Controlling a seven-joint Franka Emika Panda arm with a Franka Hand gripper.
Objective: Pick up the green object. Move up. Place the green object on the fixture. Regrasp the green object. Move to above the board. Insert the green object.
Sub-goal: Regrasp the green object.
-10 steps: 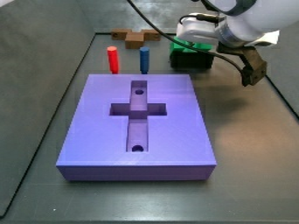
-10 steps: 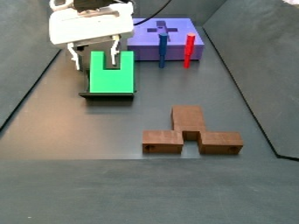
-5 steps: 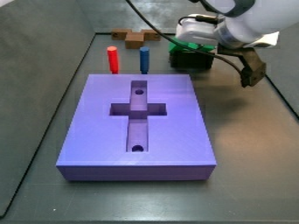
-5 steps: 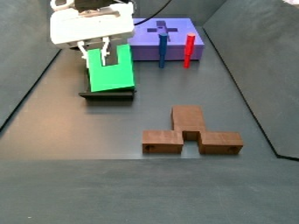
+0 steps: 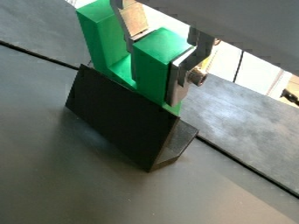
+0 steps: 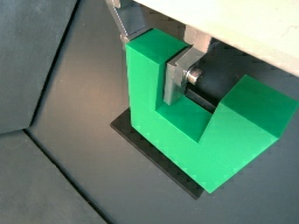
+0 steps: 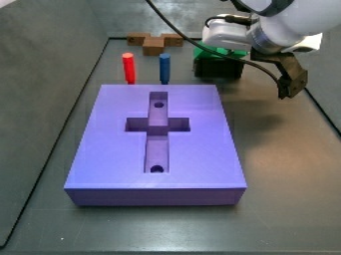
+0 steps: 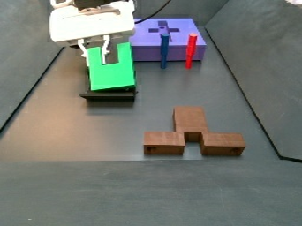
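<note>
On the fixture (image 8: 109, 94), the claw (image 6: 177, 77) pinches one arm of the green object (image 6: 187, 118); a loose, off-centre grip could tilt it and spoil insertion into the board (image 7: 160, 144).

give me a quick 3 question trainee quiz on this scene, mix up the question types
1. True or false: the green object lies inside the cross-shaped recess of the board.
2. Multiple choice: what stands on the floor between the board and the back wall? A) red and blue pegs B) two brown pegs C) nothing
3. Fill in: the gripper is at the green object, which sits on the ______, with one arm of the U between the fingers.

Key:
1. False; the recess is empty.
2. A: red peg, blue peg.
3. fixture.
</note>
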